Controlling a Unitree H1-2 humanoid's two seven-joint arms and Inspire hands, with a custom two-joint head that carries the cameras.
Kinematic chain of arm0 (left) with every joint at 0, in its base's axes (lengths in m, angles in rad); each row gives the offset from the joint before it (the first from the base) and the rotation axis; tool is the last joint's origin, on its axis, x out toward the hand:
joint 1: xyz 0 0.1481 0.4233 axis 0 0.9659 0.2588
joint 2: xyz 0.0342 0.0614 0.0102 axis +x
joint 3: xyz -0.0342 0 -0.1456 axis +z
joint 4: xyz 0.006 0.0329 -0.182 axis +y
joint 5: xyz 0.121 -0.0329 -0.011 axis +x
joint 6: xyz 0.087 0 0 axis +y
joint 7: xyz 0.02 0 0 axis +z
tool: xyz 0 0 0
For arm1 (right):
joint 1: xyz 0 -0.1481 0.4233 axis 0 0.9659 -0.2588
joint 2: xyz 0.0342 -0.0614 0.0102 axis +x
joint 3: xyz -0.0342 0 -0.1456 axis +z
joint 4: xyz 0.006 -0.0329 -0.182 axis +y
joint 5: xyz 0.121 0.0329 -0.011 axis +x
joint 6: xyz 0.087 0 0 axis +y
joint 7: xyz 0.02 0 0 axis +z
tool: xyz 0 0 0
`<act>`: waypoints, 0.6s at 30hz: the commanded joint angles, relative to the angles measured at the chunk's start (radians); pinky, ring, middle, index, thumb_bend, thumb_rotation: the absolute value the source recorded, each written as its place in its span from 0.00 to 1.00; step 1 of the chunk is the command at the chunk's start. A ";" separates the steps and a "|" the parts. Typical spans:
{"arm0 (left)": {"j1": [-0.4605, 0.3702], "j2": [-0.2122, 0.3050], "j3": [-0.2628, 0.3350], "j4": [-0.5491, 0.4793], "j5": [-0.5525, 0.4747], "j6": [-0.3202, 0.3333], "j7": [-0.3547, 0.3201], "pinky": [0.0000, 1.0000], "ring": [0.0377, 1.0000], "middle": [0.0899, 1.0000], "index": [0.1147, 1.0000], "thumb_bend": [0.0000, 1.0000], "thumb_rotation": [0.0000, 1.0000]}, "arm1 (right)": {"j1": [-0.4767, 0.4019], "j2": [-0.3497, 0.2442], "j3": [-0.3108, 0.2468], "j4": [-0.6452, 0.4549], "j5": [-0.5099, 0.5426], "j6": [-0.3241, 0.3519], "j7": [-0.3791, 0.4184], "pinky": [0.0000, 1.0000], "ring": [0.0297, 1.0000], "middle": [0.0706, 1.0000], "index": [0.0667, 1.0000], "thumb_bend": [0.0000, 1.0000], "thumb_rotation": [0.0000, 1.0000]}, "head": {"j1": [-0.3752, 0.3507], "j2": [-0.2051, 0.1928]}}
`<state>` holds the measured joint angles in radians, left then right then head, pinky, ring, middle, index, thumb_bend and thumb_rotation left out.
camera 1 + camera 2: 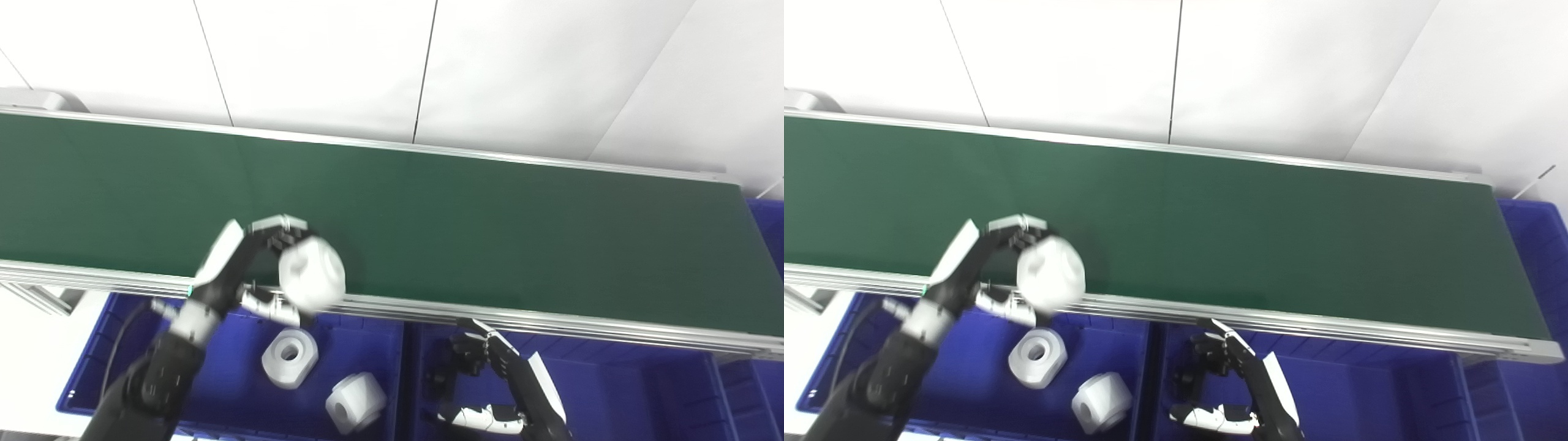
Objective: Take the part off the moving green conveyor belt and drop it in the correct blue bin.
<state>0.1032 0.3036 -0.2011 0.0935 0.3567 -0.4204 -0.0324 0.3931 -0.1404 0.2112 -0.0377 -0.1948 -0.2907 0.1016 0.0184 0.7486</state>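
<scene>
Left eye view
Left hand [260, 269]: closed around the white part [311, 274], fingers over its top, thumb under its lower edge.
White part: held at the near rail of the green conveyor belt [429, 220], at 3 o'clock from the palm. It appears lifted off the belt surface; blur leaves this uncertain.
Part axis: the recessed face points toward the camera; the long axis cannot be told more exactly.
Left blue bin [361, 343]: directly at 6 o'clock from the held part, just across the rail. It holds two similar white parts [290, 358].
Governing relation: the part lies above the bin's far edge, so the coming move is judged to be a short pull toward 6 o'clock, then release.
Right hand [484, 380]: low inside the right blue bin [643, 380], fingers curled loosely, holding nothing visible. Well apart from the part, at 4 o'clock from it.

Right eye view
Left hand [992, 257]: same grasp; the part [1051, 273] overlaps the rail.
Left bin [1115, 349]: wall at 6 o'clock from the part; one of the resting parts [1037, 357] lies straight below it.
Right hand [1228, 383]: waiting in its bin, thumb extended at the bottom; whether fully closed cannot be told.
Nearer hand: left, already gripping.
Risk: a release too early is judged likely to strike the rail.
</scene>
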 commanded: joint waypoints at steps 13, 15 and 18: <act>0.081 0.114 -0.192 0.036 0.001 -0.047 0.021 0.51 0.53 0.44 0.44 0.52 0.00 | 0.008 0.001 -0.012 -0.053 0.007 -0.008 -0.002 0.74 0.73 0.73 0.82 0.88 0.27 | -0.010 0.007; 0.087 0.110 -0.192 0.039 0.010 -0.024 -0.020 0.54 0.57 0.44 0.44 0.52 0.00 | 0.009 0.000 -0.013 -0.055 0.008 -0.006 -0.001 0.75 0.73 0.73 0.82 0.88 0.27 | -0.014 0.008; 0.089 0.105 -0.185 0.023 0.024 0.033 -0.061 0.63 0.68 0.66 0.44 0.51 0.07 | 0.009 -0.002 -0.014 -0.055 0.017 -0.003 0.003 0.76 0.74 0.73 0.83 0.88 0.27 | -0.012 0.007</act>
<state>0.2007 0.4032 -0.3998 0.1527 0.3795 -0.3929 -0.0832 0.4009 -0.1402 0.2035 -0.0636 -0.1930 -0.2873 0.1043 0.0061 0.7547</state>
